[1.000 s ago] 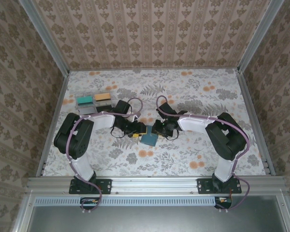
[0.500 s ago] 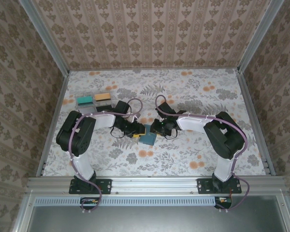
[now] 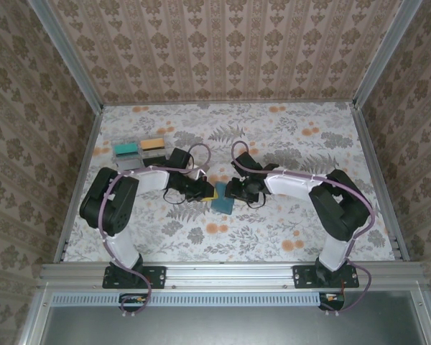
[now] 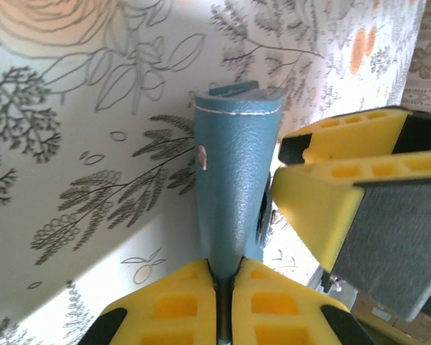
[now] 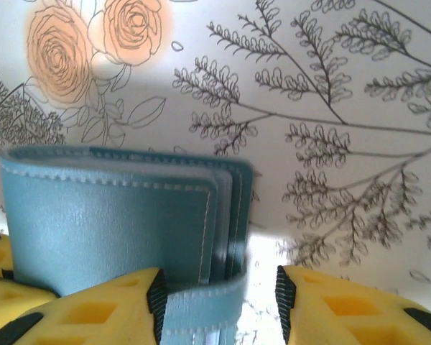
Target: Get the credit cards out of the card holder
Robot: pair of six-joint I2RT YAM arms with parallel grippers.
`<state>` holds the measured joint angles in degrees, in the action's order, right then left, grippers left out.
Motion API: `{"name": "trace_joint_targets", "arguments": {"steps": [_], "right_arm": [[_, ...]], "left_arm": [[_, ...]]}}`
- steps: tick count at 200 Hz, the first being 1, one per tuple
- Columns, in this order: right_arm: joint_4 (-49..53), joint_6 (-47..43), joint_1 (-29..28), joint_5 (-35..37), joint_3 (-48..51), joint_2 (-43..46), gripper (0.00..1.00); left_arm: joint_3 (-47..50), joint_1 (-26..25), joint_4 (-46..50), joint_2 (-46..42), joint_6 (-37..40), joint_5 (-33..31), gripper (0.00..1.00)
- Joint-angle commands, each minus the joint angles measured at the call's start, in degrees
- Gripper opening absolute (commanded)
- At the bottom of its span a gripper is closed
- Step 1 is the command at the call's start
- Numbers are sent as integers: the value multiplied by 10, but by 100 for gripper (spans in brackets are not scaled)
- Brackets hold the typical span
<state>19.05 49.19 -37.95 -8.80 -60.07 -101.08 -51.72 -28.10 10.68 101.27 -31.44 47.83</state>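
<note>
Card holder [image 3: 221, 204]: teal-blue wallet at mid-table on the floral table [image 3: 294, 144], between the two grippers.
Left gripper [image 4: 223, 272]: closed on the card holder; the two yellow fingers press its opposite faces, with only the thin leather edge between them.
Right gripper [image 5: 219, 291]: jaws stand apart; a stitched flap of the card holder lies between them, against one finger and clear of the other, with bare cloth showing in the gap.
Holder's leaves (right wrist view): partly fanned, with several layered edges at one end; whether any is a card cannot be told.
Things in a clear box: teal-green one [image 3: 126, 149] and tan-orange one [image 3: 152, 144] lie side by side at the far left; the grey one [image 3: 128, 162] lies just in front of the teal-green one. All are well apart from the card holder.
</note>
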Motion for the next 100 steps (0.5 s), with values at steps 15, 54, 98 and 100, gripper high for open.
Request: {"name": "trace_joint_targets", "arguments": {"steps": [15,54,98,100], "right_arm": [[31,7,-24,-4,-31,13,50],[16,20,-25,-26,-36,-1,50],[25,19,-25,-15,-53,-22,46],[26,18,-25,-14,-54,-23,46]], "left_arm": [[3,0,-11,-15,-2,13,0],[5,1,-14,-18,-4,16,0],[9,-1,-23,-19,-5,26,0],[9,-1,-23,-19,-5,26,0]]}}
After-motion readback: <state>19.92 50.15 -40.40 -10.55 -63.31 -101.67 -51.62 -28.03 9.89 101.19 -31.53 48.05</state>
